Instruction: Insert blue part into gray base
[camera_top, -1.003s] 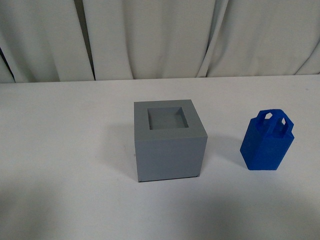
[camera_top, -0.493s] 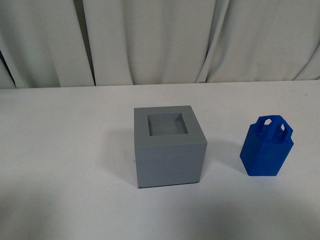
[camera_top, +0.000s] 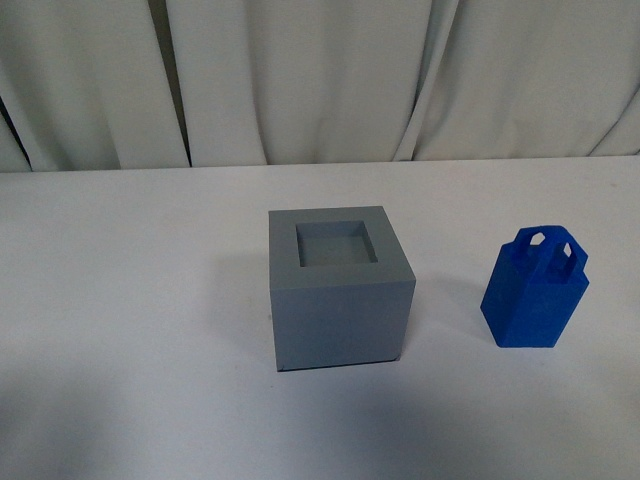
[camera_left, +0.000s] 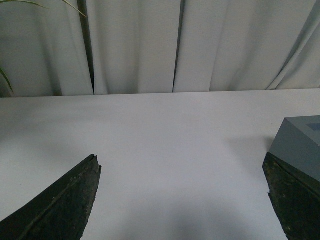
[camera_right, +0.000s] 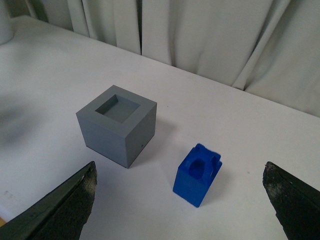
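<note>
On my front feed the gray base (camera_top: 340, 290) sits on the white bench (camera_top: 120, 300) about midway between the left and right edges, resting flat with its square recess facing up; I can see the floor of that recess. The blue part (camera_top: 535, 295) stands upright on the bench toward the right edge, roughly level with the base in depth. It is clearly apart from the base, with a strip of bare bench between them. Its crossed loop handles point up, and one corner is turned toward me. A pale curtain (camera_top: 320, 80) hangs behind the far edge. Neither arm shows in the front feed, so I go by the wrist cameras. The left gripper (camera_left: 181, 165) has its dark fingers (camera_left: 70, 205) spread wide over bare bench with nothing between them. One corner of the base shows just past one fingertip, and I cannot tell whether they touch. The right gripper (camera_right: 180, 170) is also spread wide and holds nothing. It looks down from above the bench, and both the base and the blue part fall in the gap between its fingers, with the blue part nearer the middle of that gap.
</note>
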